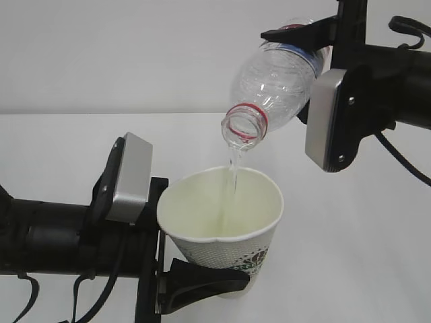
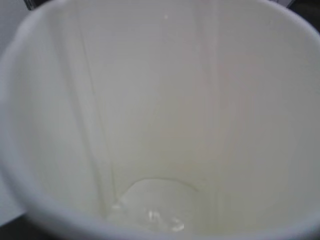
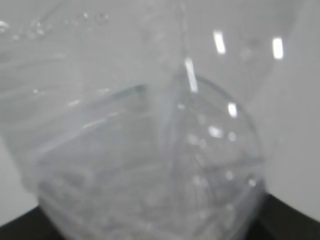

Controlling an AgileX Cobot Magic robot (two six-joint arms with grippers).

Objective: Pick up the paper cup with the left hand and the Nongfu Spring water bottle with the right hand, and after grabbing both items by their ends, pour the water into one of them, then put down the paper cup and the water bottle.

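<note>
Left hand pinches the paper cup near its base, black fingers wrapped around the lower wall, cup tilted slightly with the mouth facing up and toward the camera, held above the white table. Right hand clamps the water bottle by its bottom end, up at the top right, bottle tipped steeply so the open neck with the red ring points down-left, just above the cup rim, not touching it. Thin clear stream of water falls from the bottle mouth into the cup. Left wrist view: cup interior fills the frame, cream-white walls, small pale pool at the bottom. Right wrist view: blurred clear ribbed plastic of the bottle close up, droplets on the inside; dark fingers visible at the bottom corners.
</note>
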